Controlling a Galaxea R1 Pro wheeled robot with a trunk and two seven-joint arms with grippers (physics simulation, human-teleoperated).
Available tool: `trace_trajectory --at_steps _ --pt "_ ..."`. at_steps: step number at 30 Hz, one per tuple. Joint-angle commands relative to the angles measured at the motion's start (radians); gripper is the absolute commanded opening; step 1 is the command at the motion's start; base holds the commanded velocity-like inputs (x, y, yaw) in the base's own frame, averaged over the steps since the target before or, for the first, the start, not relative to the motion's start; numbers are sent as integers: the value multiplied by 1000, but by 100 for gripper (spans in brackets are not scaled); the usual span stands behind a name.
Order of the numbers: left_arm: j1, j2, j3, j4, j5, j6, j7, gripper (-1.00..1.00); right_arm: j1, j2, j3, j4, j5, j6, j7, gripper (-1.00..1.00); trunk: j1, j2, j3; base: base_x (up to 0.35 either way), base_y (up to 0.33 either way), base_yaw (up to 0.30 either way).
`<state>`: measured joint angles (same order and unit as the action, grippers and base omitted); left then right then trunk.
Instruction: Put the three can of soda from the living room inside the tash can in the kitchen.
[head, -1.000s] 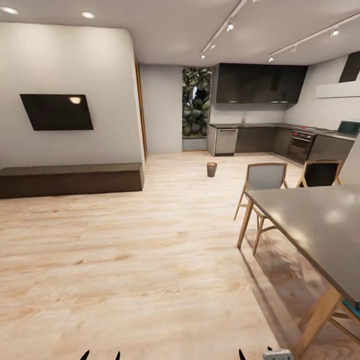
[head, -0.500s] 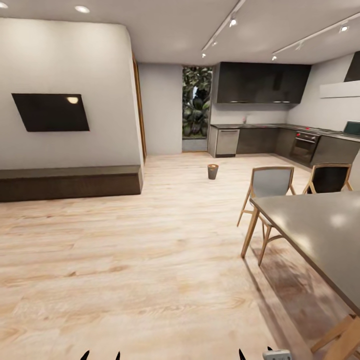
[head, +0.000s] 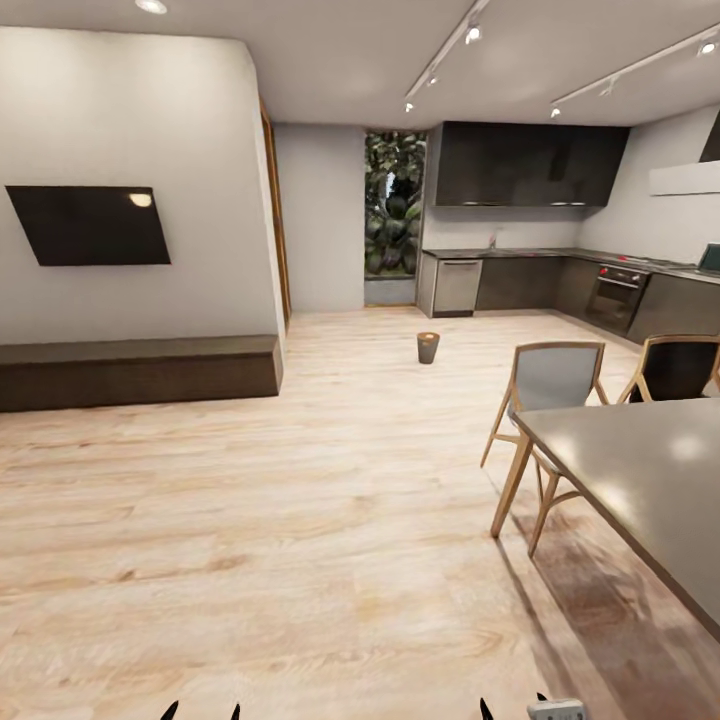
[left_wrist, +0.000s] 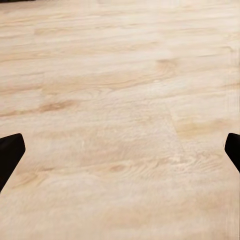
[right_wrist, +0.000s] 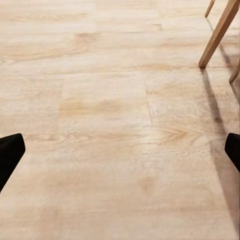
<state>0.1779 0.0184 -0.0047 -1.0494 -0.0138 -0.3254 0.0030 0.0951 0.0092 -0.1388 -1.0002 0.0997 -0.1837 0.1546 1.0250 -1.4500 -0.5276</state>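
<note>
Left gripper (head: 203, 712) shows black pointed fingertips; right gripper (head: 512, 708) likewise, beside a grey block.

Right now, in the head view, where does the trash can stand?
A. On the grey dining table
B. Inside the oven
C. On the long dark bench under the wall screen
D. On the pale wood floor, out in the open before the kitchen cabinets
D: the trash can stands alone on the floor, short of the kitchen cabinets.
</note>
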Motion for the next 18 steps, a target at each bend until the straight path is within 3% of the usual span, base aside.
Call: trace_trajectory --at_steps 1,18 --pt "0 0 0 0 0 0 0 100 0 0 0 0 0 0 0 100 0 0 0 323 0 0" --pt "0 0 1 0 0 0 0 100 0 0 1 0 0 -1 0 100 0 0 0 323 0 0"
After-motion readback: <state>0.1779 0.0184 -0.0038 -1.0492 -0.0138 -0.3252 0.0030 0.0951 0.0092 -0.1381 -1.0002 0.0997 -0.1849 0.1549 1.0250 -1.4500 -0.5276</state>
